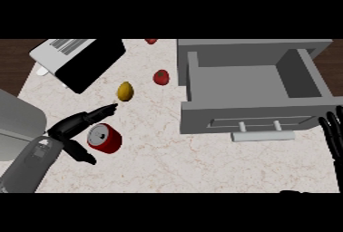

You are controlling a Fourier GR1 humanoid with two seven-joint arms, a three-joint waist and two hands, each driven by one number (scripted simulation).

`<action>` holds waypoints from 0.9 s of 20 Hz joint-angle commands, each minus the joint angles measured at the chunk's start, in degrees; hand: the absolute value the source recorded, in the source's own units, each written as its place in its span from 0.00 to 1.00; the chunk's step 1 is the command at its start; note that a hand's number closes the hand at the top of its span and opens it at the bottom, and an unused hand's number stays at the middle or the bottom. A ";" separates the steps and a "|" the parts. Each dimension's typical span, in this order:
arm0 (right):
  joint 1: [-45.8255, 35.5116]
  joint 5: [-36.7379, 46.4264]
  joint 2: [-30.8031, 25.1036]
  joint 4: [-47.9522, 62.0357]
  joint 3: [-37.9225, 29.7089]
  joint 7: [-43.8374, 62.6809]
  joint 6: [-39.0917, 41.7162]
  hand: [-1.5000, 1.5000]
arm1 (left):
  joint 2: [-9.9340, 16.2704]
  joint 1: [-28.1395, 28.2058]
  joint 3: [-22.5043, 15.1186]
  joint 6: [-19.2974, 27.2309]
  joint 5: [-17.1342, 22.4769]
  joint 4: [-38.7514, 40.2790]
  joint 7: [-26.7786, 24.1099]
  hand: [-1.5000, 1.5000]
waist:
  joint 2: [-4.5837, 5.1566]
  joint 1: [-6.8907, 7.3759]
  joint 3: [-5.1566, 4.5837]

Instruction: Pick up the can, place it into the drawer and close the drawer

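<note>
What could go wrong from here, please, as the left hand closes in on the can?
The can stands upright between the left hand's fingers and thumb, so it might tip over before they close. The yellow fruit sits just past the fingertips and could get knocked. The open drawer lies far to the right, so the carry must clear its front wall.

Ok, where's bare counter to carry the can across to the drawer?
Bare counter runs from the can rightward below the drawer front to the right hand. Crowded above: lemon, tomato, toaster. Left hand flanks the can.
</note>
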 commanded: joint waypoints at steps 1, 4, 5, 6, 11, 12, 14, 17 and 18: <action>-0.67 -0.71 -0.32 -1.49 -0.17 1.61 0.06 0.00 | 0.50 -2.89 -1.15 -8.72 -0.45 4.39 -9.56 0.00 | 0.01 -0.02 0.00; 0.99 0.57 0.80 -1.33 1.20 0.96 -0.01 0.00 | 1.03 -3.52 -1.56 -9.92 0.49 5.14 -10.53 0.00 | -0.09 0.18 0.03; -0.96 -1.47 -0.87 -0.27 -1.97 0.76 0.16 0.00 | -2.38 -4.91 -2.01 -7.26 0.25 6.78 -8.47 0.00 | 0.07 -0.26 0.02; 0.01 -0.74 -0.44 -1.08 -0.12 1.59 0.69 0.00 | -0.40 -3.96 -2.88 -7.84 -0.64 7.25 -11.51 0.00 | 0.07 -0.11 0.00; 2.02 -3.44 -1.12 -2.79 -2.50 1.42 1.84 0.00 | -2.57 -5.11 -3.89 -5.53 -0.77 10.18 -12.07 0.00 | -0.04 -0.33 0.03; 2.95 -0.09 1.04 -4.39 0.86 1.63 0.44 0.00 | -3.00 -4.55 -4.77 -6.61 -0.54 7.15 -11.01 0.00 | -0.37 0.60 0.09; -0.03 0.55 0.98 -2.63 0.52 2.74 -1.02 0.00 | -5.07 -4.35 -5.16 -4.29 -0.84 10.92 -12.57 0.00 | 0.16 0.05 -0.03; 2.48 -2.02 -0.39 -5.02 -0.98 2.68 1.35 0.00 | -4.77 -6.93 -4.93 -5.24 -0.45 12.48 -11.91 0.00 | -0.01 -0.29 0.02; 1.84 -1.38 -0.05 -1.45 -1.61 -0.14 1.38 0.00 | -7.05 -5.98 -5.63 -3.30 -0.75 10.90 -10.38 0.00 | -0.22 0.61 0.11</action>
